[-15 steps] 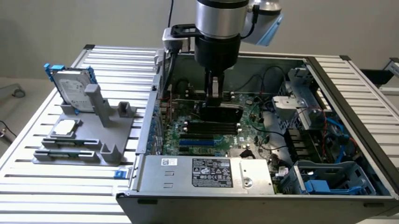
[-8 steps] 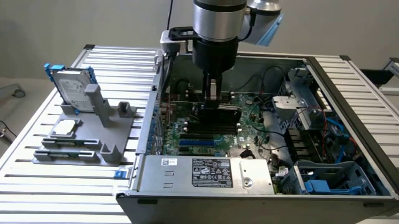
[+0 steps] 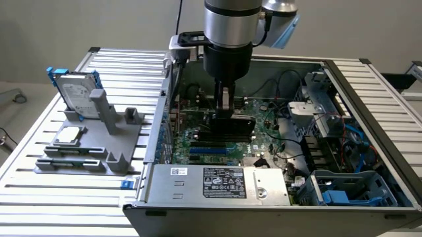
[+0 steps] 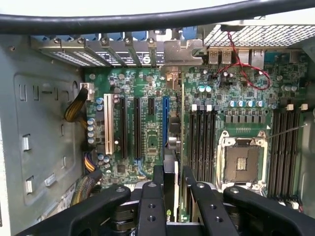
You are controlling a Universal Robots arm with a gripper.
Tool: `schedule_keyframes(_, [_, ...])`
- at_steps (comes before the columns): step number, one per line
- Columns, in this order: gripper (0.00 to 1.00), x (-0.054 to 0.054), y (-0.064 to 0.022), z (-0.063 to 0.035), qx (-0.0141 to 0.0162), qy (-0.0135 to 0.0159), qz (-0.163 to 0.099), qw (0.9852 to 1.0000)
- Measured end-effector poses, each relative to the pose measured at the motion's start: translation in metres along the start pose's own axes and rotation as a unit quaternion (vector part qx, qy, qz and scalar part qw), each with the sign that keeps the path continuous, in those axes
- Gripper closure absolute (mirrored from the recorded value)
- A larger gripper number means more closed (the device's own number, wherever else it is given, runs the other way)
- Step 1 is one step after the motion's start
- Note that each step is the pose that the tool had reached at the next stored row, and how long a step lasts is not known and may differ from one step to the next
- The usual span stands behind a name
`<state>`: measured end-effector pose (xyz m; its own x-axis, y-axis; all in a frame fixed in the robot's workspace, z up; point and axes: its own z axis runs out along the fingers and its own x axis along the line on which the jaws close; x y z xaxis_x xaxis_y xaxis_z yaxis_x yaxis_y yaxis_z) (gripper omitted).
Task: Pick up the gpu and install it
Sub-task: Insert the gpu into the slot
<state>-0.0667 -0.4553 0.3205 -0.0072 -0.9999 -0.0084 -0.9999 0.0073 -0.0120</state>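
The hand [image 3: 224,109] is clamped on the gpu [image 3: 231,129], which stands on edge low over the motherboard [image 3: 264,116] inside the computer case [image 3: 264,215], so I'd hold the card upright, line it along its slot and press straight down without twisting.

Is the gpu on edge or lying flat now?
On edge. The gpu stands vertically under the gripper inside the case; the wrist view shows its thin edge between the gripper's fingers. Seated or not: not yet.
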Motion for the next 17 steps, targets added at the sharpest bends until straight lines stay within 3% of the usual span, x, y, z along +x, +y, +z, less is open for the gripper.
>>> schedule_keyframes(12, [0.74, 0.002, 0.0057, 0.019, 0.0, 0.0, -0.005, 1.0])
schedule_keyframes(17, [0.74, 0.003, 0.0074, 0.0227, -0.0001, 0.0001, -0.005, 1.0])
